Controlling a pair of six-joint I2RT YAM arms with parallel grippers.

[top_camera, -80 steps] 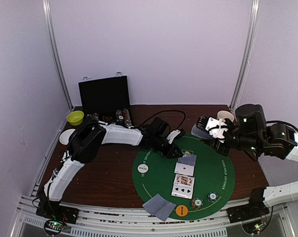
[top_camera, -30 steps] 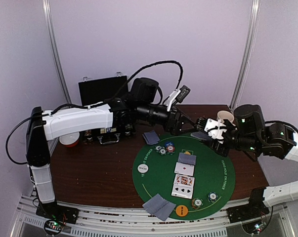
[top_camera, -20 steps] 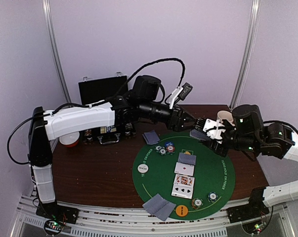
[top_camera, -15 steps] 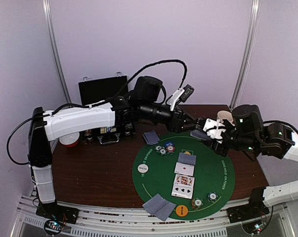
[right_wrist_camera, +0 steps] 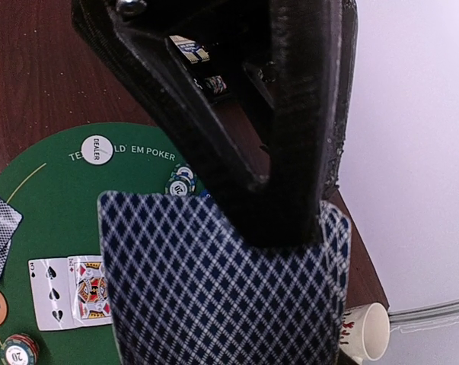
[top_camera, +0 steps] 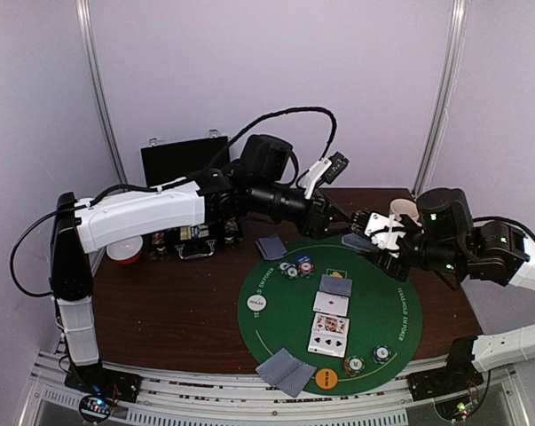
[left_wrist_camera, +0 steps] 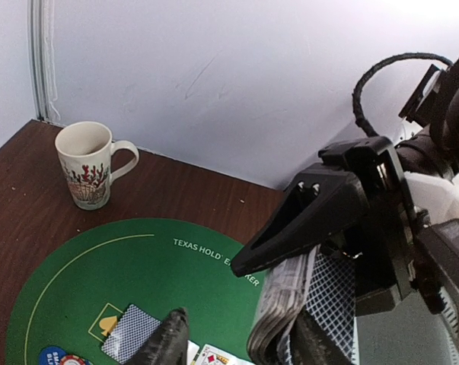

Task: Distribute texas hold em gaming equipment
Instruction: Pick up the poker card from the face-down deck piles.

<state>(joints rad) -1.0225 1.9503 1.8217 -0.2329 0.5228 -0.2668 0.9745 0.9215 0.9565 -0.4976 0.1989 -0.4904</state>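
My right gripper (top_camera: pixel 370 238) is shut on a deck of grey-blue-backed cards (top_camera: pixel 356 240), held above the far edge of the green mat (top_camera: pixel 400 311). In the right wrist view its finger lies across the deck's back (right_wrist_camera: pixel 214 289). My left gripper (left_wrist_camera: pixel 240 344) is open at the deck (left_wrist_camera: pixel 281 308): one finger rests against the top card, the other hangs apart over the mat. On the mat lie a face-down card (top_camera: pixel 335 285), face-up cards (top_camera: pixel 329 335), chips (top_camera: pixel 295 266), a white dealer disc (top_camera: pixel 255 303) and an orange disc (top_camera: pixel 326 379).
The black chip case (top_camera: pixel 187 173) stands open at the back left, a bowl (top_camera: pixel 123 252) beside it. A cream mug (top_camera: pixel 404 209) stands behind the deck. Face-down cards (top_camera: pixel 271 247) lie at the mat's far left edge, more (top_camera: pixel 286 371) at its near edge, with chips (top_camera: pixel 366 358).
The left gripper has swung from the mat up to the right, reached the held deck and narrowed its jaws. The right gripper has kept the deck still.
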